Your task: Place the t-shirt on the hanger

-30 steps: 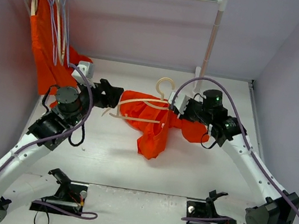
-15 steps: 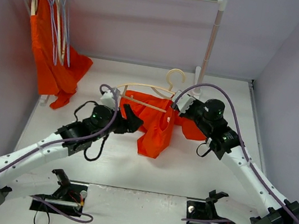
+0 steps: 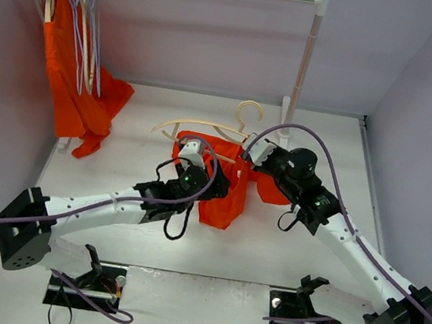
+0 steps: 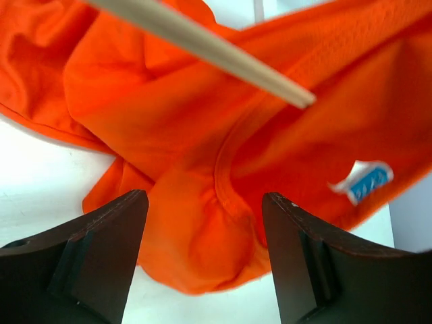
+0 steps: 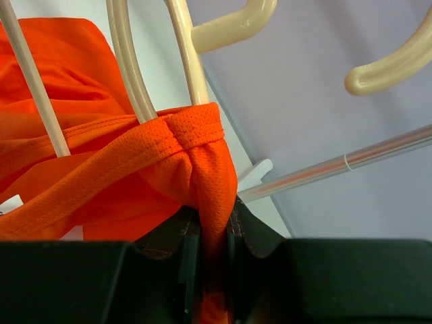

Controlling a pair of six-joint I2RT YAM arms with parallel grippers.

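Right claw [image 5: 212,226] clamped on bright orange-red soft t-shirt [image 5: 101,169] collar, pale cream thick-armed hanger [image 5: 125,61] just above it | left claw [image 4: 206,216] wide open, empty, shirt neckline just ahead of it | advice: hold collar taut, thread hanger arm inside neck opening, not over it.

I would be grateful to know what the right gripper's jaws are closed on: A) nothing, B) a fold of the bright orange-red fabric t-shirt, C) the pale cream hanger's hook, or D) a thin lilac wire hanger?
B: the right wrist view shows the right gripper with its jaws pinched on a hemmed edge of the bright orange-red fabric t-shirt, below the pale cream thick-armed hanger.
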